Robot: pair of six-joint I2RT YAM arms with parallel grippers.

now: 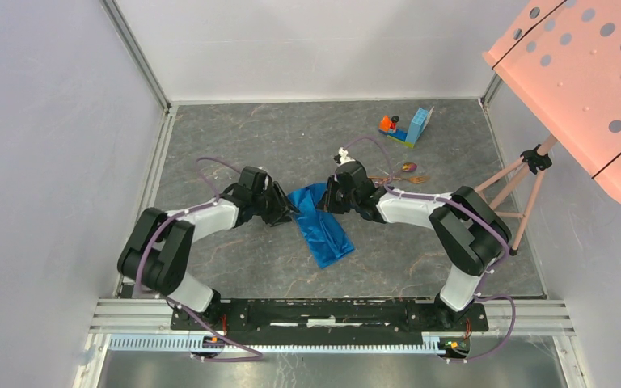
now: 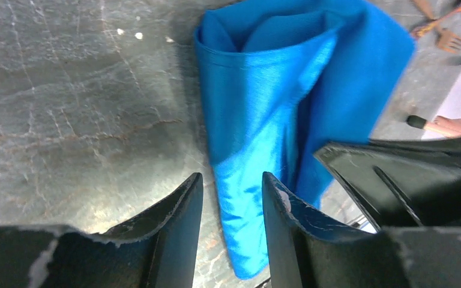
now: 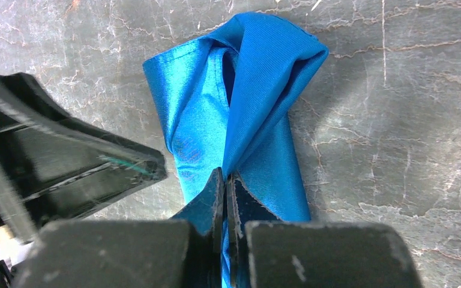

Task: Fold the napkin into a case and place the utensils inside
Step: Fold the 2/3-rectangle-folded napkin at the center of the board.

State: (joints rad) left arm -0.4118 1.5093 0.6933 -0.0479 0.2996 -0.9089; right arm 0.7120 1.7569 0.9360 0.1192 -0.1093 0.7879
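Bright blue, shiny thin cloth napkin lies mid-table as a narrow oblong, roughly folded, btwn the 2 grippers. Its far end gapes w/ loose layers, so the case looks part-made, not tidy.

Right gripper: jaws pinched tight on a raised fold of the napkin. Left gripper: jaws apart at a medium gap, nothing in them; the cloth's edge lies just ahead of the tips.

Thin copper-gold metal utensils lie on the grey marbled table off to the right, near the right arm & apart from the napkin; none inside yet.

Judgement: approx halfway. Folding mostly done, but the pouch needs settling, then all utensils must be fetched & slid in. Orange-and-blue plastic toy block piece sits at the far side, not involved.
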